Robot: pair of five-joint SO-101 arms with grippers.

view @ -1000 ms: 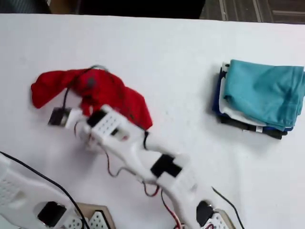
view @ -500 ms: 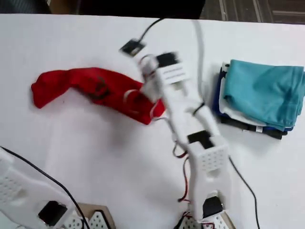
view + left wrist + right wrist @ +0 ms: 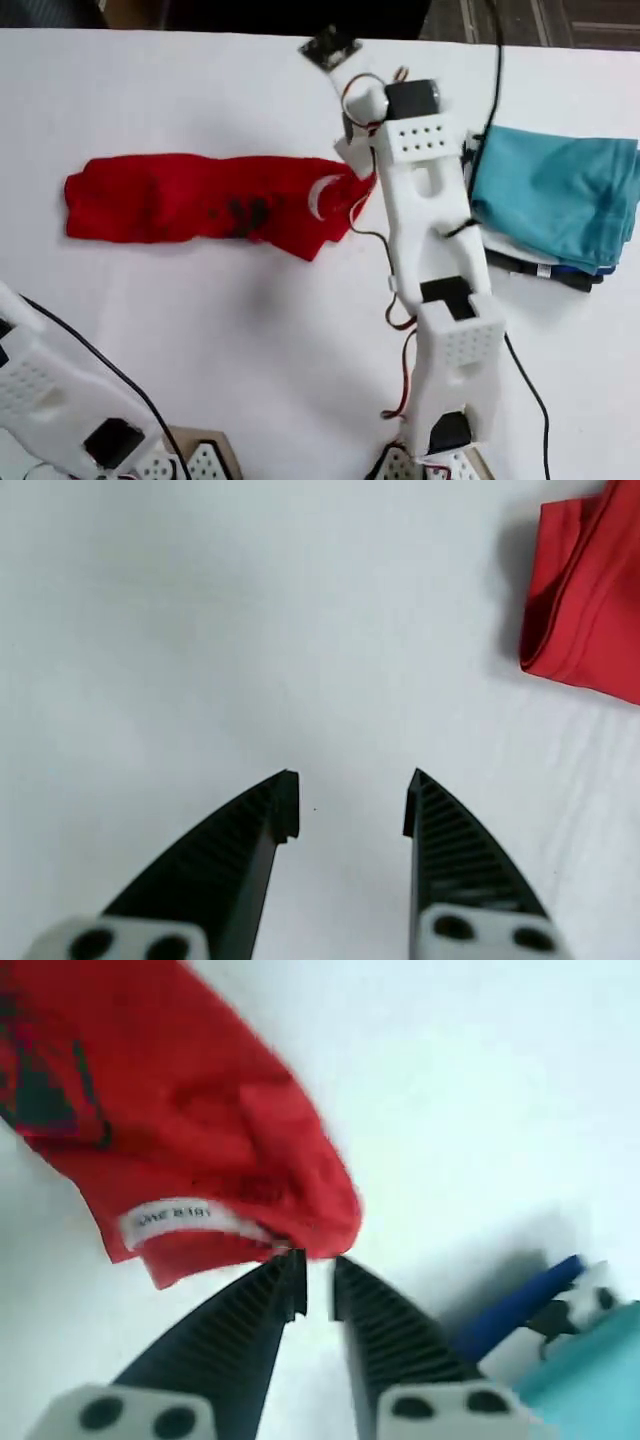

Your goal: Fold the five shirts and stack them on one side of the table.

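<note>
White plastic forms the left arm [image 3: 40, 395], low at the table's near left corner. Its black-fingered left pincer [image 3: 350, 805] hangs open above bare white table [image 3: 230, 330], jaws spread with nothing between them. A folded end of the red cotton shirt [image 3: 200, 198] lies near the fingertips but apart from them.

That shirt lies on the left half of the table as a long, narrow band running across it. Its left end is squared off, a dark print [image 3: 245, 212] sits near its middle, and a white neck label [image 3: 170, 1218] sits close to its right end. At that right end is the right pincer [image 3: 315, 1280], jaws drawn almost together and nipping the very edge of the red cloth at their tips, just beside the label.

The right arm [image 3: 430, 230] stretches up the table from the near edge, between the red shirt and the stack. Just right of it, at the table's right side, rests the stack of folded shirts [image 3: 510, 258]. A teal folded shirt [image 3: 555, 195] lies on top, with white, blue and black layers showing beneath along the stack's edge. The stack lies apart from the red shirt.
</note>
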